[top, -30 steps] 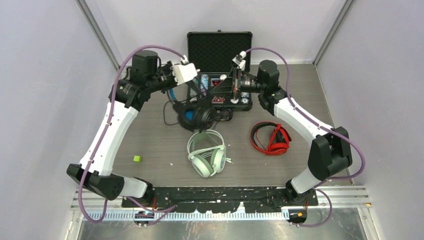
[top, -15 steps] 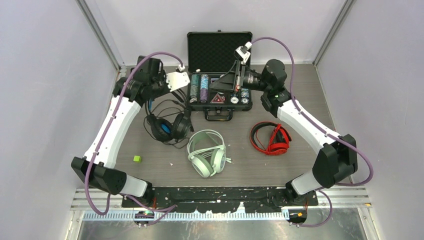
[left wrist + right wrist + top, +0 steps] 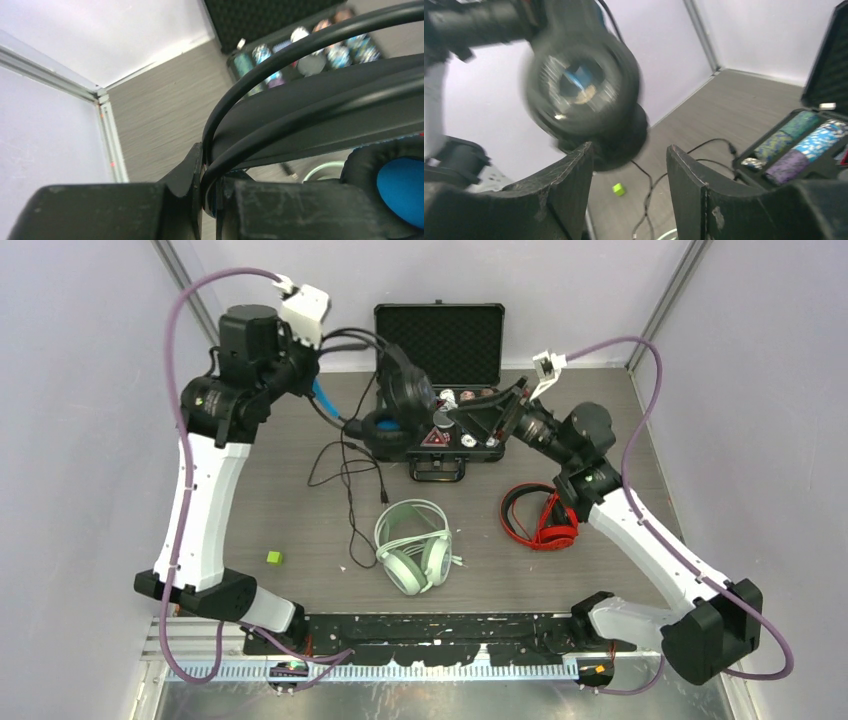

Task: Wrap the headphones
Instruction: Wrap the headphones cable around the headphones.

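The black headphones (image 3: 398,403) hang in the air in front of the open case, and my left gripper (image 3: 322,358) is shut on their headband. In the left wrist view the jaws (image 3: 210,175) pinch the black headband (image 3: 310,115) together with its thin black frame tubes. The cable (image 3: 350,485) trails down onto the table. My right gripper (image 3: 455,417) stands open just right of the black pair, its fingers (image 3: 630,155) empty below the blurred ear cup (image 3: 584,90). The mint-green headphones (image 3: 412,545) and the red headphones (image 3: 540,518) lie on the table.
An open black case (image 3: 440,335) with poker chips (image 3: 794,145) stands at the back centre, right behind the hanging headphones. A small green cube (image 3: 274,557) lies front left. White walls close in the table on both sides.
My left arm has lifted the black headphones off the table, up and back toward the case, leaving the cable hanging. The right gripper has opened and shifted slightly right.
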